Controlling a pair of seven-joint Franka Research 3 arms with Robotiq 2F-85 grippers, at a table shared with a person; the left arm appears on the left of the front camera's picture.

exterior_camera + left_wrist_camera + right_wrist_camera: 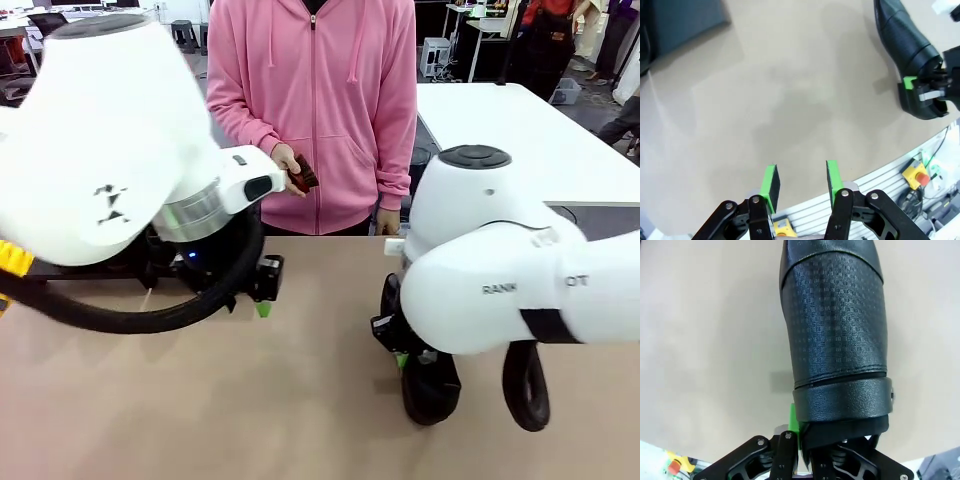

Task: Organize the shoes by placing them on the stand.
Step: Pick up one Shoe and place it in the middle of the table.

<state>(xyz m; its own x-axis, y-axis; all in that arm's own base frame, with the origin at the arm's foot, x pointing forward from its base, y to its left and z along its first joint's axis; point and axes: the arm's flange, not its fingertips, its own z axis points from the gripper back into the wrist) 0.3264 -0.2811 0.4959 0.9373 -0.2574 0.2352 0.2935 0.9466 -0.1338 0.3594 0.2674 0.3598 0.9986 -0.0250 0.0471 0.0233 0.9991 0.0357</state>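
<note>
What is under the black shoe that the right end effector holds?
Under the shoe only bare beige table shows, with a faint shadow. The right end effector is shut on the shoe's heel rim. The part directly beneath the shoe is covered.

We see one black shoe [835, 335], glossy at the toe and embossed with a fine grid pattern over the upper, with a smoother band around the heel. It hangs heel-first in the right claw [402, 358], which pinches its heel rim. In the left wrist view the shoe [905, 47] sits low over the tan counter [790, 90], toe pointing away from the claw.
</note>
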